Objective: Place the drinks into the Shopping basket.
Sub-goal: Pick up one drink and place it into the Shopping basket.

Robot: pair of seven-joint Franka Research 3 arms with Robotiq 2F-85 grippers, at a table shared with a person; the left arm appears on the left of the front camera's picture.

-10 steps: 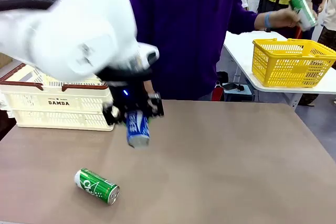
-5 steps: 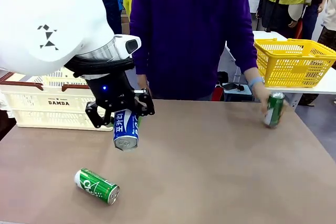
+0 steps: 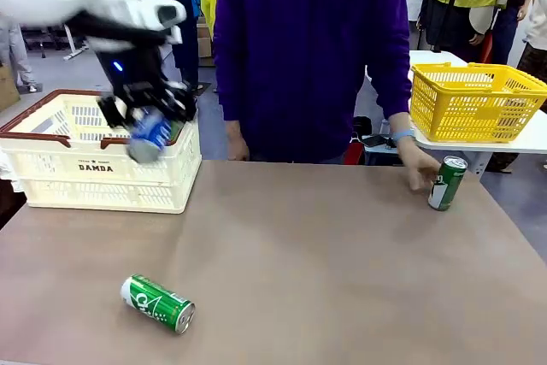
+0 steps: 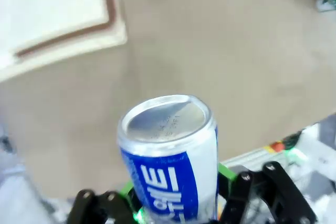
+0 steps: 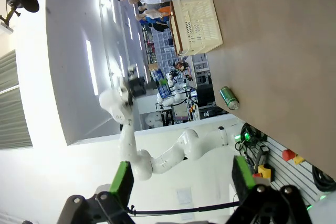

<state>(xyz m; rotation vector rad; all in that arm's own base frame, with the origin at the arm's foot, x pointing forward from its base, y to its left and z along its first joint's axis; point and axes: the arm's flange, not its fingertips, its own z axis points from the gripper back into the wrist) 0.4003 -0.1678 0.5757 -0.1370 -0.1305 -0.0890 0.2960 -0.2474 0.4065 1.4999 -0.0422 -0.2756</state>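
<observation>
The blue can (image 3: 150,136) comes first. In the front view your left gripper (image 3: 145,117) is clamped on it at the right end of the Shopping basket (image 3: 94,181), silver top tilted toward 7 o'clock. You cannot tell here whether it has cleared the rim. A green can (image 3: 158,303) lies on the table (image 3: 342,279) at 6 o'clock of the gripper, its long axis running 10 to 4. A second green can (image 3: 447,183) stands by the person's hand (image 3: 416,168), far toward 3.

In the left wrist view, bare table lies beyond the can's top and the basket corner sits at 10 o'clock, so I judge the carry runs that way.

In the right wrist view, your right gripper (image 5: 181,182) stands wide and holds nothing, with the basket far off at 12.
</observation>
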